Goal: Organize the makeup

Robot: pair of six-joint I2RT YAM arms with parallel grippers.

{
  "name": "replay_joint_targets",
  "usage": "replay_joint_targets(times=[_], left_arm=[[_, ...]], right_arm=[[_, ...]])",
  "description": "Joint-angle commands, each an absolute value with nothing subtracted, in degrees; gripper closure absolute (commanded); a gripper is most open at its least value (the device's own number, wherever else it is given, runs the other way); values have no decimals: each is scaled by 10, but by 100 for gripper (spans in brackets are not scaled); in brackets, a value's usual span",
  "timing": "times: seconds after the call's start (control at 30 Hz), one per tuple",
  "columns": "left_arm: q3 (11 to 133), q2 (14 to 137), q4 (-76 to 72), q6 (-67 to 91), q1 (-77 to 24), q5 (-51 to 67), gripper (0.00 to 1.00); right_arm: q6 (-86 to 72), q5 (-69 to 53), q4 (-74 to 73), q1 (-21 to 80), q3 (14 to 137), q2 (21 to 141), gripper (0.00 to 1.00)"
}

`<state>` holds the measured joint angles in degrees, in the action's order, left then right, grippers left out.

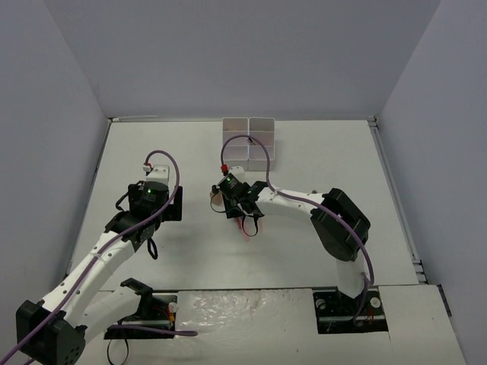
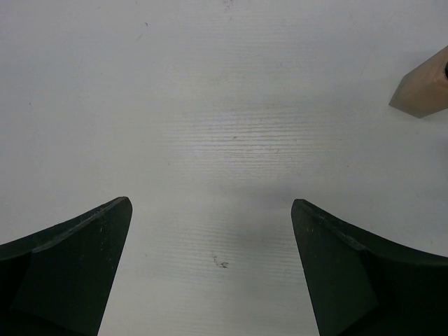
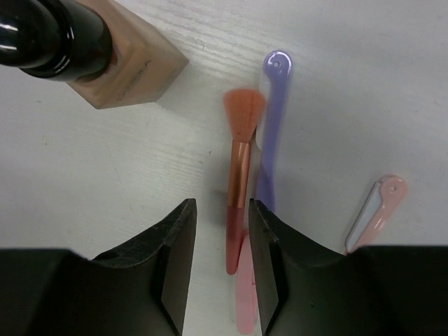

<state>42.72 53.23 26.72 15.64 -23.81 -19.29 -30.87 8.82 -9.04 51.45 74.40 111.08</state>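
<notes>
straddling the makeup brush [image 3: 241, 150] handle, right pincer [image 3: 221, 206] narrow, a gap showing on 1 side. brush lies on the worktop [image 3: 350, 70] just beside a purple stick [image 3: 273, 126]; pink stick [image 3: 378, 206] near, tan bottle [image 3: 129, 70] apart. left pincer [image 2: 211, 204] wide, above the worktop.

Wide-spread dark fingers [image 2: 70, 273] over white table [image 2: 210, 105], tan bottle [image 2: 422, 91] at right edge.
</notes>
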Motion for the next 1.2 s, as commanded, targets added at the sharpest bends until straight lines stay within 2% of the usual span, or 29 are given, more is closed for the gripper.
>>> replay_joint_targets(times=[0.0, 0.2, 0.47, 0.73, 0.9, 1.17], left_arm=[[444, 525, 245, 159, -234, -191, 3], [445, 524, 246, 159, -234, -191, 3], [444, 521, 248, 160, -234, -190, 3], [446, 521, 247, 160, -234, -193, 3], [444, 521, 244, 160, -233, -190, 3], [445, 523, 245, 160, -234, -187, 3]], right_arm=[[-321, 109, -92, 520, 773, 1126, 68], [-326, 114, -91, 519, 772, 1142, 70], [-319, 129, -101, 519, 773, 1112, 100], [-165, 91, -101, 461, 828, 1010, 100], [66, 34, -75, 384, 880, 1006, 100], [277, -176, -33, 274, 952, 1055, 100]])
